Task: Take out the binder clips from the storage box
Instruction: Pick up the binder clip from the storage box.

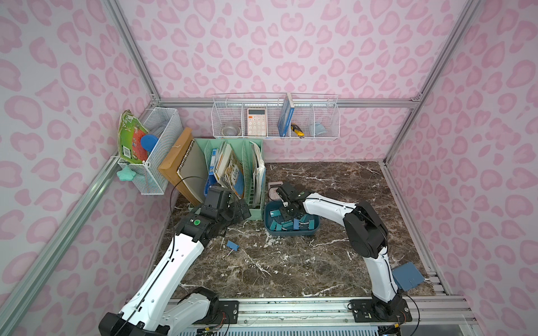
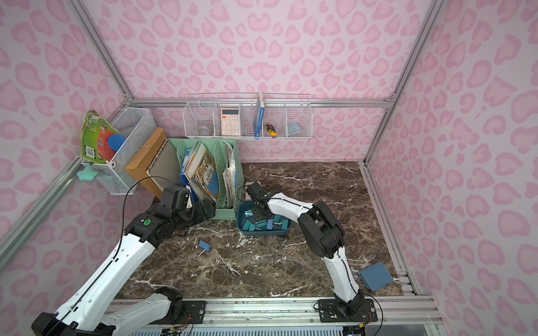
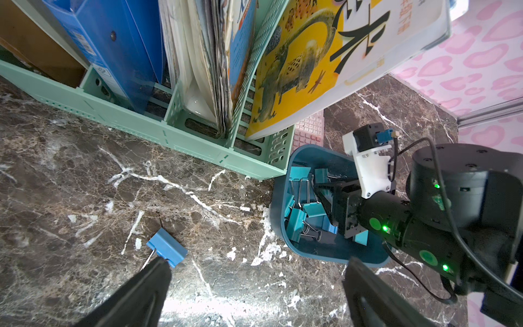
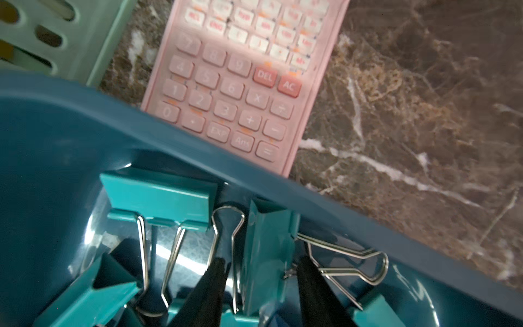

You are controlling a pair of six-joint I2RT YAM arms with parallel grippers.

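**Status: right tool partly open around one clip inside the storage box; left tool open above the table**

**Storage box.** The storage box (image 1: 316,229) (image 2: 286,232) is a dark blue tray that rests on the marble table (image 1: 291,261). It sits just beside the front corner of the mint-green file organizer (image 3: 198,141). A pink calculator (image 4: 240,85) (image 1: 275,186) lies flat on the table right behind the far wall of the box.

**Binder clips.** Most of the binder clips (image 1: 292,225) (image 2: 262,224) (image 3: 300,211) lie loosely heaped in the box. They are teal, with a few blue ones, and their wire handles point in various directions. One blue clip (image 1: 233,245) (image 2: 205,245) (image 3: 167,250) lies alone on the table. It is outside the box and in front of the file organizer.

**Right tool.** The right tool (image 1: 287,212) (image 4: 260,262) reaches down into the box near the far wall. In the right wrist view, its two dark fingers (image 4: 311,283) stand close on either side of one teal clip (image 4: 268,249), which stands on edge. The jaws are partly closed around this clip but do not grip it yet. The clip is low in the box, among the other clips.

**Left tool.** The left tool (image 3: 254,283) (image 1: 243,211) has its jaws spread wide and holds nothing. It hangs above the table in front of the file organizer. In the left wrist view, one finger tip (image 3: 158,271) appears just beside the lone blue clip.
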